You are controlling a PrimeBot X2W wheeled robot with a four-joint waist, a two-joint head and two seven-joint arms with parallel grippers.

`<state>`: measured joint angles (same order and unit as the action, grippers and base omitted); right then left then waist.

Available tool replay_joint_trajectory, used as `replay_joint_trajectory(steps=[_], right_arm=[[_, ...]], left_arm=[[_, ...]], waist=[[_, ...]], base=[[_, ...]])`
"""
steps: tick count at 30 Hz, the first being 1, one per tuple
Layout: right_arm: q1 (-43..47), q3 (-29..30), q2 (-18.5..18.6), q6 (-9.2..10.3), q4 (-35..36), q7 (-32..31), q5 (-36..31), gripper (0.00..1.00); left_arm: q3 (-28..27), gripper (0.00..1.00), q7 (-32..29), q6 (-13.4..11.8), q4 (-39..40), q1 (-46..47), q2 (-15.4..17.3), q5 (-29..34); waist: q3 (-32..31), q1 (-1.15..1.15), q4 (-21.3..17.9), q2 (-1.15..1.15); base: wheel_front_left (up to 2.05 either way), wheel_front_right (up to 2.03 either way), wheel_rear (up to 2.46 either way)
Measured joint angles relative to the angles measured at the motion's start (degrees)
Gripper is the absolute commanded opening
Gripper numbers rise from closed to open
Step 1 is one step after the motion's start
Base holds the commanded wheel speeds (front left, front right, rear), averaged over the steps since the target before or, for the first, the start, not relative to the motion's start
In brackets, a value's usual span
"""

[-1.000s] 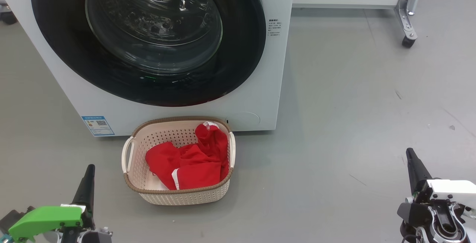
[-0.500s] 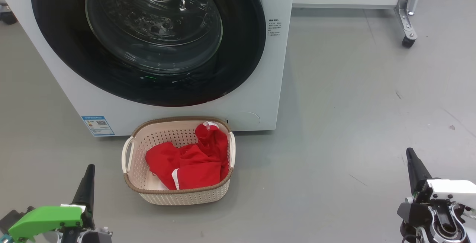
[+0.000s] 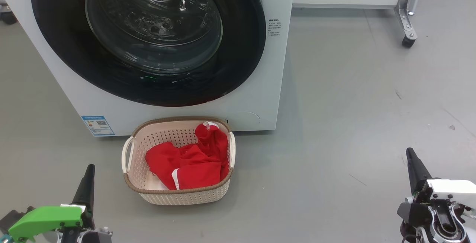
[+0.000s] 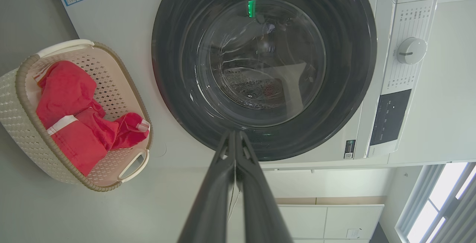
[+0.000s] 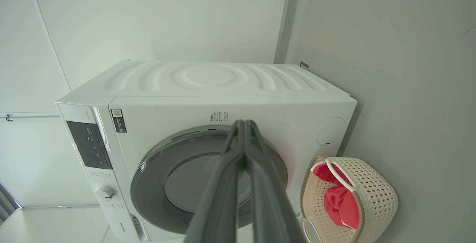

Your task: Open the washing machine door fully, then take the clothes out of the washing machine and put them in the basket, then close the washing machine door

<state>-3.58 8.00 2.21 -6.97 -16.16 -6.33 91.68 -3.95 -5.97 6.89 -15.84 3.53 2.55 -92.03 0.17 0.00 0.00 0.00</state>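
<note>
The washing machine door point(image 3: 148, 38) is found lying flat against the front of the washing machine point(image 3: 260, 98), its glossy black rim set round the clear glass bowl. Only bare drum metal is seen through the glass. A blue label point(image 3: 97, 125) is fixed at the lower left corner of the machine front, and a white dial point(image 4: 411, 50) is seen on the control panel in the left wrist view.

The basket point(image 3: 178, 194) is stood on the grey floor point(image 3: 353, 124), just in front of the bottom edge of the machine, below the door. The red clothes point(image 3: 193, 161) are lying bunched inside it, with white trim showing; one fold is heaped against the wall of the basket nearest the machine.

The left gripper point(image 3: 90, 168) is held low over the floor, to the left of the basket and apart from it. Its fingers are pressed together and nothing is gripped. The right gripper point(image 3: 409, 150) is held well apart to the right of the basket, over bare floor. Its fingers are likewise closed tight, with nothing between them. A castor point(image 3: 408, 42) of a metal frame is noted at the far right.
</note>
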Motion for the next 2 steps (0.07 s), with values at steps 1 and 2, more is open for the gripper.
replay_joint_trajectory(steps=[1, 2], right_arm=[[0.0, 0.0, 0.0, 0.0, 0.0, 0.0, 0.0, 0.0], [0.0, 0.0, 0.0, 0.0, 0.0, 0.0, 0.0, 0.0]], left_arm=[[0.0, 0.0, 0.0, 0.0, 0.0, 0.0, 0.0, 0.0], [0.0, 0.0, 0.0, 0.0, 0.0, 0.0, 0.0, 0.0]], waist=[[0.0, 0.0, 0.0, 0.0], [0.0, 0.0, 0.0, 0.0]], base=[[0.0, 0.0, 0.0], [0.0, 0.0, 0.0]])
